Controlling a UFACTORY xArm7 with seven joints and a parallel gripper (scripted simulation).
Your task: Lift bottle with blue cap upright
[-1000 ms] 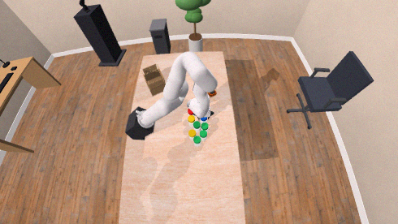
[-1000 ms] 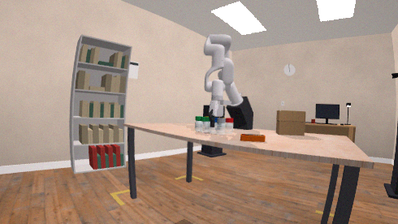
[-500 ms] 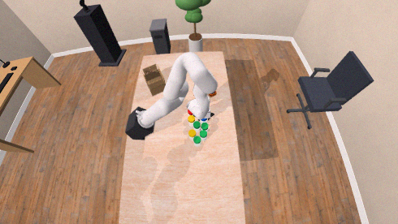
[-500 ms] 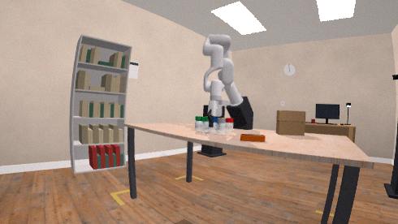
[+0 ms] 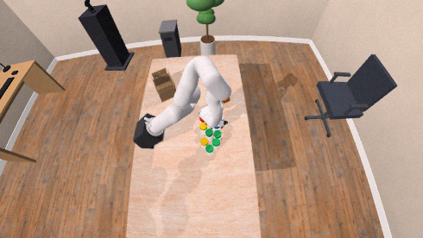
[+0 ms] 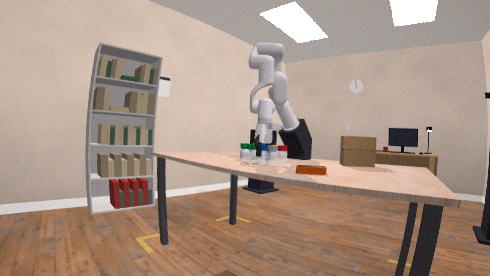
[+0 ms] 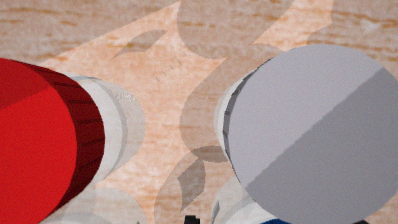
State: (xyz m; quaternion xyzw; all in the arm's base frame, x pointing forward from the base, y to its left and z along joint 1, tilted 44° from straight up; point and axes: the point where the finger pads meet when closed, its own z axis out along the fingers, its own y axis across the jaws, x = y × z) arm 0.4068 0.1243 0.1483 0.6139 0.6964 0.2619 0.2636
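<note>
The bottle with the blue cap (image 6: 264, 148) stands upright in a tight cluster of bottles on the wooden table. In the wrist view only a sliver of the blue cap (image 7: 276, 221) shows at the bottom edge. A red-capped bottle (image 7: 35, 145) fills the left of that view and a grey-capped bottle (image 7: 315, 135) the right. My gripper (image 6: 263, 141) hangs straight down, close over the blue cap, open and empty. From above, the arm hides most of the blue cap (image 5: 217, 128), and the gripper (image 5: 214, 122) sits at the far end of the cluster.
Several green-capped bottles (image 5: 213, 139) and yellow-capped bottles (image 5: 204, 134) stand upright on the near side of the cluster. An orange block (image 6: 310, 169) lies on the table to the right. A cardboard box (image 5: 163, 84) stands farther back, near the robot base (image 5: 147, 131).
</note>
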